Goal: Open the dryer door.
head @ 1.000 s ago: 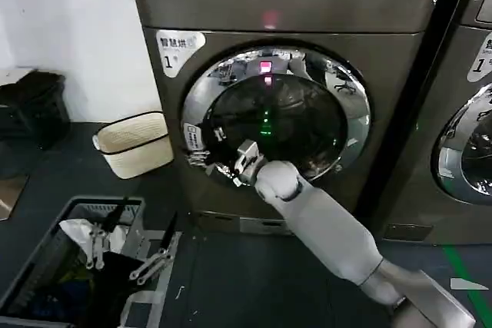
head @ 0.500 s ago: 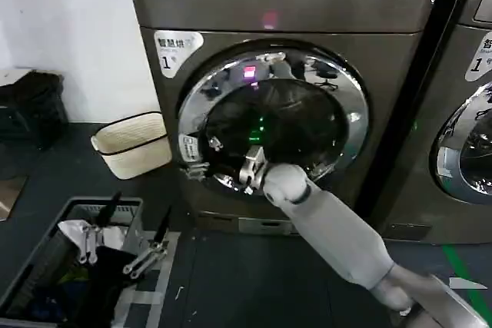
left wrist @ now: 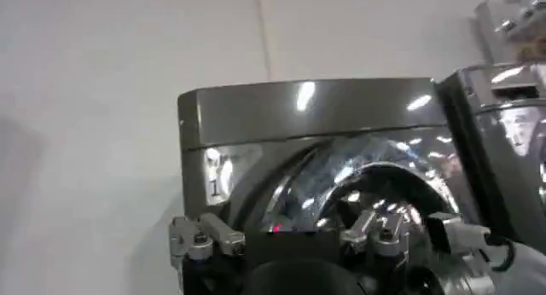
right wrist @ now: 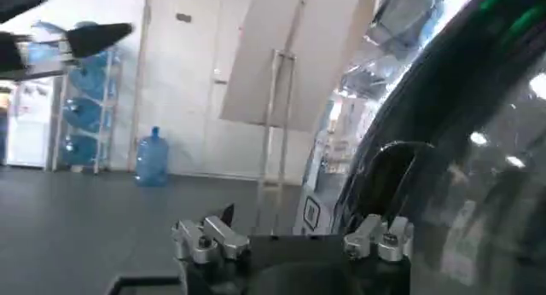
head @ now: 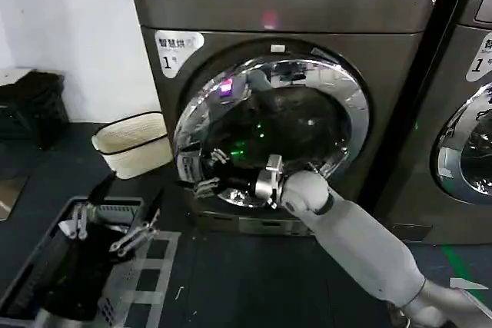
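Dryer (head: 284, 5): big grey-bronze machine in the middle of the scene, close in front of the robot, with a "1" sticker at its upper left.
Door (head: 350, 109): round and chrome-rimmed, on the dryer's front; its left edge stands a little out from the front panel, so it looks ajar, hinged on the right.
Right hand (head: 201, 177): at the door's lower left edge, with the arm reaching in from the near right. It appears hooked on the rim there, but I cannot tell whether the fingers are apart or together.
Left hand (head: 127, 237): low at the near left, above a grey basket (head: 31, 282) on the floor, away from the door; its fingers are apart, holding nothing.
Step in hand: swinging the door open, judged early in the swing.
Doing it well: pull along an arc about the right-hand hinge, not straight back; keep the hold on the rim so it does not slip off the chrome; let the wrist turn as the door comes round.
Risk: the hand slipping off, letting the door fall shut.
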Available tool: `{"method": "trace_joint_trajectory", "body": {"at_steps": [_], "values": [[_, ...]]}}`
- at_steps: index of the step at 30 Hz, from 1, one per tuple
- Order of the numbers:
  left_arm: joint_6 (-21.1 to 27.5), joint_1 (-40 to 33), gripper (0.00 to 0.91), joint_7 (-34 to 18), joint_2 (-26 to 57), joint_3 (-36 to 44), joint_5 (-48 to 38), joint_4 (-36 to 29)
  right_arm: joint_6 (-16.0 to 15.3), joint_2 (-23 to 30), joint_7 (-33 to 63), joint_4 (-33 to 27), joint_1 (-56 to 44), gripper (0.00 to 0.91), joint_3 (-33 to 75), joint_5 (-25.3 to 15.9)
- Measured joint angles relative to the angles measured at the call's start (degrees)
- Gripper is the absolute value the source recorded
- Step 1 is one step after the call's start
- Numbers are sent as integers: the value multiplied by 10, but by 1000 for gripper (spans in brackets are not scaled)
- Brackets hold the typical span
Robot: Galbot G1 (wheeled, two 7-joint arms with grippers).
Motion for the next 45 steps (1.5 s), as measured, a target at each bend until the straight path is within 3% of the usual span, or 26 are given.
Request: {"method": "trace_joint_trajectory", "body": {"at_steps": [18, 25, 37, 45], "values": [[5, -81, 907, 21, 83, -36, -54, 133, 4, -81, -152, 99, -63, 907, 46, 19], [7, -109, 907, 53, 111, -23, -70, 169, 10, -113, -196, 136, -95, 907, 71, 39], [14, -166, 907, 132, 215, 53, -114, 178, 22, -162, -236, 186, -167, 907, 150, 53], [14, -198, 907, 153, 271, 108, -123, 181, 37, -179, -253, 204, -230, 907, 228, 54]]}}
